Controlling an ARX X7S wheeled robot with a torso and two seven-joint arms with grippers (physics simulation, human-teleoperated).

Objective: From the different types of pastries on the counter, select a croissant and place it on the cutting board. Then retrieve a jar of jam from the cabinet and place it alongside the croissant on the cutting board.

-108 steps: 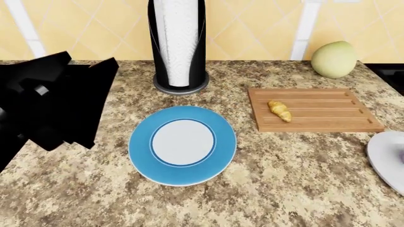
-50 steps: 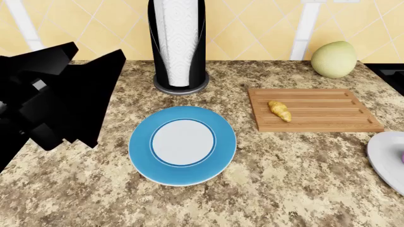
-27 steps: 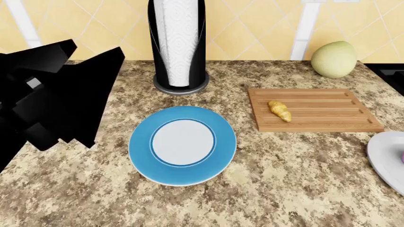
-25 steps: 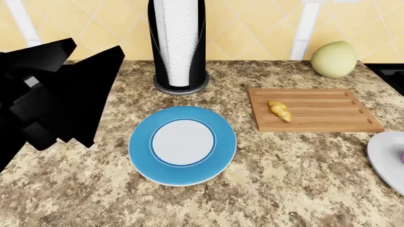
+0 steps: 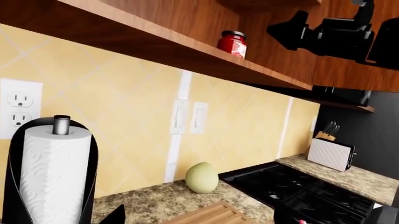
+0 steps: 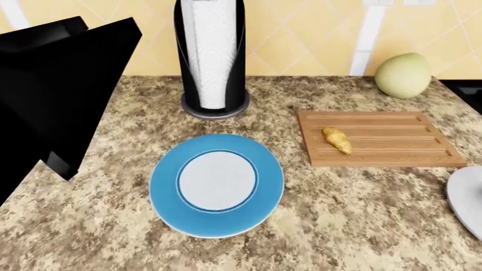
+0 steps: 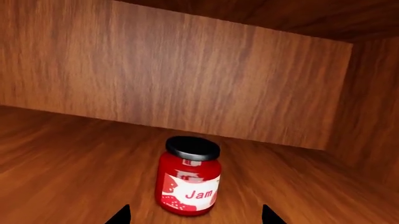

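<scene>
The golden croissant (image 6: 337, 139) lies on the left part of the grooved wooden cutting board (image 6: 391, 152) on the granite counter (image 6: 339, 226). The jar of jam (image 7: 188, 175), red with a black lid, stands upright on the cabinet's wooden shelf; the left wrist view shows the jar (image 5: 232, 43) from below. My right gripper (image 7: 194, 219) is open, its two tips on either side of the jar and just short of it. My left gripper (image 5: 199, 220) is open and empty, raised above the counter's left side. The left arm (image 6: 53, 84) fills the head view's left.
A blue-and-white plate (image 6: 217, 184) sits mid-counter. Behind it stands a paper towel holder (image 6: 213, 56). A pale green fruit (image 6: 403, 68) lies behind the board. A white plate (image 6: 468, 195) is at the right edge. A black stove (image 5: 293, 186) and toaster (image 5: 330, 154) lie further right.
My left arm has risen and now looms larger at the head view's left. The view has shifted slightly, so the counter things sit lower. The croissant stays on the board.
</scene>
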